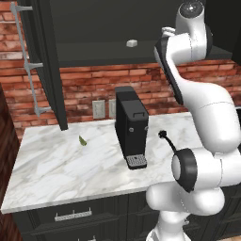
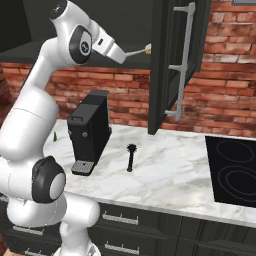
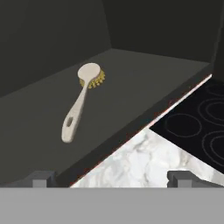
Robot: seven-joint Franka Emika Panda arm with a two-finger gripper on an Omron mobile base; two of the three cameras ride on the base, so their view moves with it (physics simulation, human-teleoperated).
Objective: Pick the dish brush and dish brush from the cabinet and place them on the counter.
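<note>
The cream dish brush (image 3: 81, 103) with its round tan head lies on the dark shelf of the open cabinet (image 3: 144, 74); its handle end points toward me. My gripper (image 3: 111, 178) is open, a short way in front of the handle end, with nothing between its fingertips (image 3: 41, 177). In the right base view the hand (image 2: 114, 50) reaches into the cabinet next to the cream brush (image 2: 140, 50). The black dish brush (image 2: 131, 156) lies on the white marble counter (image 2: 170, 170), right of the coffee machine; the left base view shows it (image 1: 165, 137) partly behind my arm.
A black coffee machine (image 2: 90, 130) stands on the counter below the cabinet. Cabinet doors hang open on both sides (image 2: 170, 65) (image 1: 42, 61). A small white block (image 1: 132, 43) sits on the shelf. A black cooktop (image 2: 235, 170) lies to the right. A small green item (image 1: 83, 140) rests on the counter.
</note>
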